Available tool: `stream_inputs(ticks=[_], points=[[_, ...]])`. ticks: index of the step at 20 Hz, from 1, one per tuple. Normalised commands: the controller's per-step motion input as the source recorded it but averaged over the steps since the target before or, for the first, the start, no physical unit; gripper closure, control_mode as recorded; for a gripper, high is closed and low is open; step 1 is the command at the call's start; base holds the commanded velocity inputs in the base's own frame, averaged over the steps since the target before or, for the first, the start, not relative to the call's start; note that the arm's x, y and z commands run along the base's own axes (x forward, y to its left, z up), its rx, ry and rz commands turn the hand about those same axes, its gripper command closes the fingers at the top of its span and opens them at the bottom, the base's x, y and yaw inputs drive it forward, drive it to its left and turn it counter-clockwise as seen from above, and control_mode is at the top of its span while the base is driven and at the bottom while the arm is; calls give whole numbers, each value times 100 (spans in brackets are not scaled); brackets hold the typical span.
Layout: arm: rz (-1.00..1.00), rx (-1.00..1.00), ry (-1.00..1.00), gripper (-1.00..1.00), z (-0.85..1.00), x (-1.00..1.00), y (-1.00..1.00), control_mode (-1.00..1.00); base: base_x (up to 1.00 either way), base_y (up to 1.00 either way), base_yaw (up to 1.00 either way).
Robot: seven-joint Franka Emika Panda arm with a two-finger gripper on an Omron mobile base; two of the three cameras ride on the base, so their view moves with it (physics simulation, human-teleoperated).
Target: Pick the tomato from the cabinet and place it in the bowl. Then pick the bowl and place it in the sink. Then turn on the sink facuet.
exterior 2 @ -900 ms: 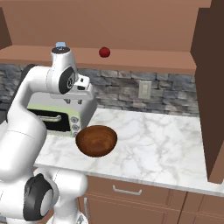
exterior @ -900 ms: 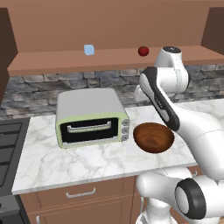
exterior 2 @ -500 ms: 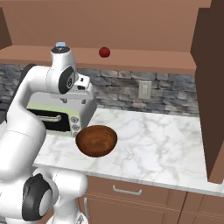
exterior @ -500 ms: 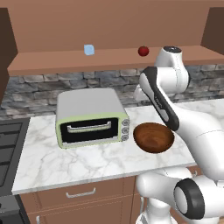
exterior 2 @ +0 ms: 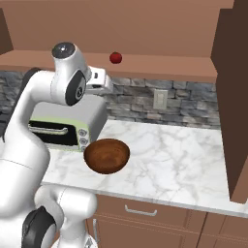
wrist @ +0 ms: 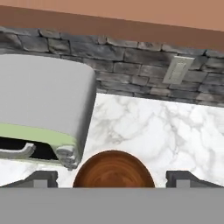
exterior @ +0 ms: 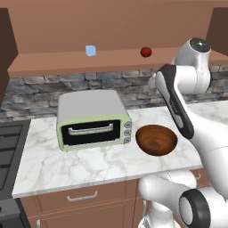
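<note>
The tomato (exterior: 145,51) (exterior 2: 115,58) rests on the cabinet's long shelf board (exterior: 111,61) (exterior 2: 164,69), above and behind my hand. On the marble counter just right of the toaster oven stands the wooden bowl (exterior: 156,140) (exterior 2: 107,155) (wrist: 113,171), with nothing in it. My gripper (wrist: 112,179) (exterior 2: 102,81) hangs below shelf height, over the bowl's near side, aimed at the counter and wall. Its fingertips (wrist: 42,178) stand wide apart and hold nothing. The sink and its faucet are out of view.
A green and silver toaster oven (exterior: 92,119) (wrist: 41,109) stands left of the bowl. A pale blue cube (exterior: 90,50) sits on the shelf left of the tomato. There is a wall outlet (exterior 2: 160,99), a stove (exterior: 9,151) at far left and a tall cabinet side (exterior 2: 235,97) at right.
</note>
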Motion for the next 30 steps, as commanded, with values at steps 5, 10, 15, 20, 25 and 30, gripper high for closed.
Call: stream_inputs(ticks=[5,10,15,20,25,30], points=[[-11,-1,-27,-100,77,35,-28,-100,0,0,0],[-12,0,-3,-100,50,73,0,-100,0,0,0],[-8,2,2,-100,33,80,0,-100,0,0,0],[-2,4,10,-100,1,86,0,-100,0,0,0],[0,6,7,-100,0,85,0,-100,0,0,0],[0,7,2,-100,-8,62,0,-100,0,0,0]])
